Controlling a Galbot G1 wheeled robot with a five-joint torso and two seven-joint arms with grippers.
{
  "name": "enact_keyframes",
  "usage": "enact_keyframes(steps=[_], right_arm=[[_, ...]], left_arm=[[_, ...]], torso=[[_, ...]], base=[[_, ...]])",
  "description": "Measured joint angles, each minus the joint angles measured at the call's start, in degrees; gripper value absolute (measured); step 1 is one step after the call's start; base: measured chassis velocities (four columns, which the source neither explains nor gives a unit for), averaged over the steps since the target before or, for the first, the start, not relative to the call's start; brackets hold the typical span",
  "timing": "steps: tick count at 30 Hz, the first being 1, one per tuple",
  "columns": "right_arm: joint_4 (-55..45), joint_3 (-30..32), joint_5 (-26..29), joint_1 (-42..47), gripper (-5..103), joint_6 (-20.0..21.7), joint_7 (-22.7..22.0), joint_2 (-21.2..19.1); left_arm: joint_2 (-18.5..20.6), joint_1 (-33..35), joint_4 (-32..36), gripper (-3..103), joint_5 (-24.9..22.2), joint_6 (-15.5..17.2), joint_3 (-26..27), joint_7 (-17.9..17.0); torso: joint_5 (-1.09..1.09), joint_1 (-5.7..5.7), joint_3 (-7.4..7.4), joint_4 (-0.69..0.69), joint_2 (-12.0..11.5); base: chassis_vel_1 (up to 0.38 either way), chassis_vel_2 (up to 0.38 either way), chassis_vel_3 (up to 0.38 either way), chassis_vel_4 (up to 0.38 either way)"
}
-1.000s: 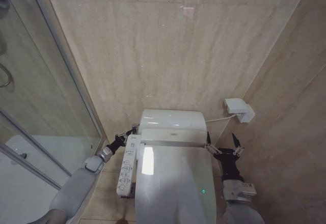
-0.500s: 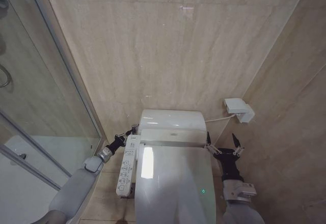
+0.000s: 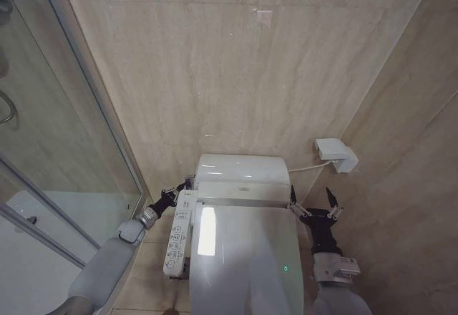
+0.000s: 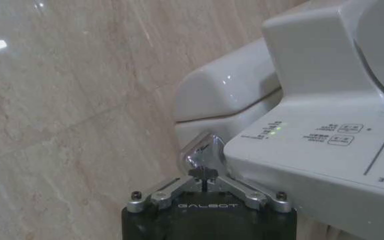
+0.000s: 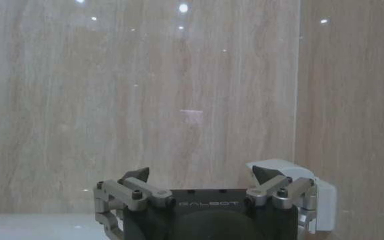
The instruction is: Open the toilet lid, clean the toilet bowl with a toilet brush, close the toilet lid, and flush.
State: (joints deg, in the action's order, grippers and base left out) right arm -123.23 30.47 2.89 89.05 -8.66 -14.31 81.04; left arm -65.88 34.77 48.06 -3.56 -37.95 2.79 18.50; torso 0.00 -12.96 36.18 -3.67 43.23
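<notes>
The glossy white toilet lid (image 3: 243,258) lies shut over the seat, so the toilet bowl is hidden beneath it. The toilet brush is out of view. My left gripper (image 3: 182,185) is at the toilet's back left corner, behind the control panel. In the left wrist view this left gripper (image 4: 204,175) is shut, its tips touching a small chrome flush lever (image 4: 200,154) under the white tank housing (image 4: 225,95). To the right of the lid's hinge, my right gripper (image 3: 312,199) hovers open and holds nothing. The right wrist view shows its fingers (image 5: 136,176) spread, facing the wall.
A long white control panel (image 3: 179,233) runs along the toilet's left side. A glass shower partition (image 3: 50,150) stands close on the left. A white wall box (image 3: 336,154) with a cable sits right of the tank. Beige tiled walls close in behind and on the right.
</notes>
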Motion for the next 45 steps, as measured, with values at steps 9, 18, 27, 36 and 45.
enact_keyframes(steps=[9,18,27,36,45], right_arm=[[0.0,0.0,0.0,0.0,100,0.0,0.0,0.0],[0.0,0.0,0.0,0.0,100,0.0,0.0,0.0],[0.0,0.0,0.0,0.0,100,0.0,0.0,0.0],[0.0,0.0,0.0,0.0,100,0.0,0.0,0.0],[0.0,0.0,0.0,0.0,100,0.0,0.0,0.0]], left_arm=[[-0.1,0.5,0.6,0,0.0,0.2,0.2,0.0],[-0.1,2.0,0.8,0,1.3,0.3,1.7,0.7],[1.6,9.9,8.5,0,1.9,2.5,10.1,-4.2],[3.3,19.3,25.4,0,0.5,7.3,17.8,-15.7],[2.8,26.5,42.2,10,-3.4,16.0,22.2,-21.0]], torso=[[0.00,0.00,0.00,0.00,0.0],[-0.08,0.00,0.02,0.00,0.0],[-0.03,0.00,0.02,-0.05,0.0],[-0.01,0.01,0.00,0.01,0.0],[0.00,0.01,0.00,0.00,0.0]], base=[[0.000,0.000,0.000,0.000],[0.000,0.000,0.000,0.000],[0.000,0.000,0.000,0.000],[0.000,0.000,0.000,0.000],[0.000,0.000,0.000,0.000]])
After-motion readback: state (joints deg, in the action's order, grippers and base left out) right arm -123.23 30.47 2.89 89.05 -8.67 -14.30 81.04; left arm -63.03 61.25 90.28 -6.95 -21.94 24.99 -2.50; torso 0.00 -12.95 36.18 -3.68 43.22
